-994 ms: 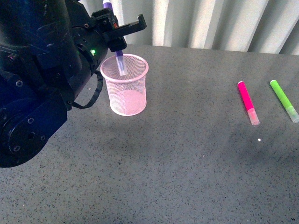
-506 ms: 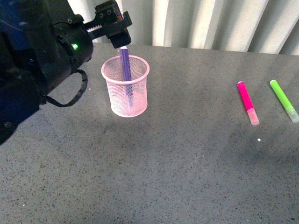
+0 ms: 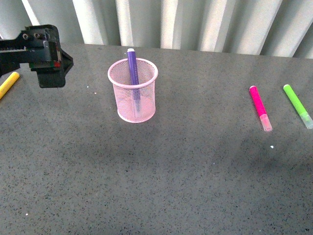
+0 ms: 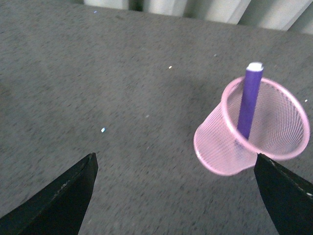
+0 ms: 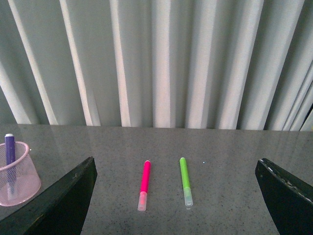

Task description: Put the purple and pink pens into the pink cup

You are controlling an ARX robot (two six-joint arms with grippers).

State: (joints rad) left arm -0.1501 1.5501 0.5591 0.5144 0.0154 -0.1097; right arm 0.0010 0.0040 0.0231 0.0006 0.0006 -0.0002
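Observation:
The pink cup [image 3: 146, 100] stands upright at the table's back left. The purple pen [image 3: 132, 66] stands in it, leaning on the rim with its top poking out. My left gripper [image 3: 50, 68] hovers open and empty, well to the left of the cup. In the left wrist view the cup [image 4: 220, 147] with the purple pen [image 4: 249, 98] sits just beyond one fingertip of the left gripper [image 4: 174, 161]. The pink pen [image 3: 259, 106] lies flat at the right. My right gripper [image 5: 176, 161] is open, raised and back from the pink pen [image 5: 144, 183].
A lime-green marker [image 3: 296, 105] lies just right of the pink pen, roughly parallel to it. A yellow marker [image 3: 7, 84] lies at the far left edge. Pleated curtains [image 3: 205, 24] close off the back of the grey table [image 3: 171, 176].
My left gripper has let go of the purple pen, which dropped into the cup. The arm then pulled away to the left, uncovering the yellow marker.

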